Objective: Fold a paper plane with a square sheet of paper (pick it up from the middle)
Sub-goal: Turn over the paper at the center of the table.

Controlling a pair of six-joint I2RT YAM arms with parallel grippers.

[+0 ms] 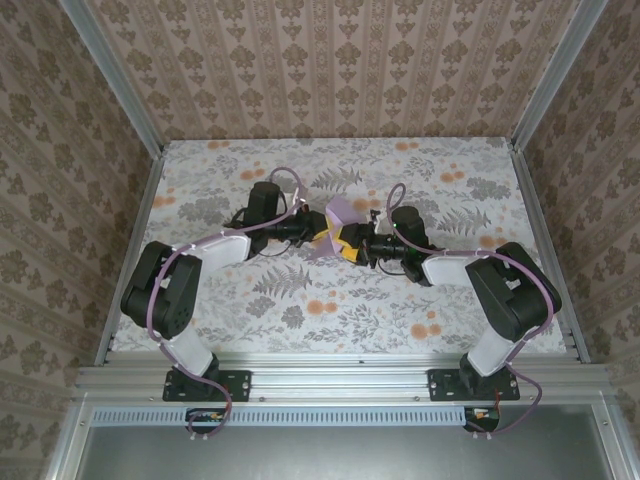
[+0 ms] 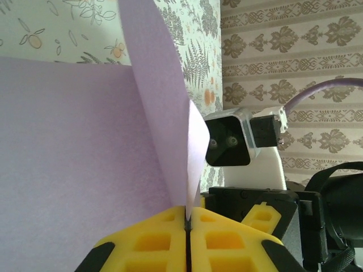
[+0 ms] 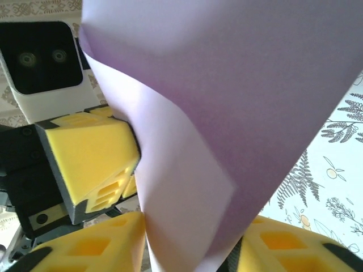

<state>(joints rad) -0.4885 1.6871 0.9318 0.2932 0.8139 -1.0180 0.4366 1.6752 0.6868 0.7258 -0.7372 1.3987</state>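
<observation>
Damask-patterned walls (image 1: 330,60) closed in three sides of a floral table (image 1: 300,310), with an aluminium rail (image 1: 340,375) along its near edge where both arms were bolted. The arms reached inward and met near the middle of the table, a little toward the far edge.

The square sheet of paper (image 1: 340,215) was there, pale lilac, standing up between the two grippers as a loosely bent shape with one flap rising above them.

The left gripper (image 1: 322,238) came in from the left edge's side. In its wrist view its yellow pads (image 2: 153,238) were pressed together with the paper's (image 2: 85,147) lower edge pinched in the seam. One flap curled upward and hid much of the table beyond. The right arm's wrist camera (image 2: 229,139) sat close behind the paper.

The right gripper (image 1: 352,248) faced it from the other side. Its pads (image 3: 85,246) stood partway apart with a loose fold of the paper (image 3: 227,85) between them; whether they pressed it could not be told. One yellow finger of the left gripper (image 3: 91,153) sat just beside that fold, against the paper. Purple cables (image 1: 290,180) looped over both arms.
</observation>
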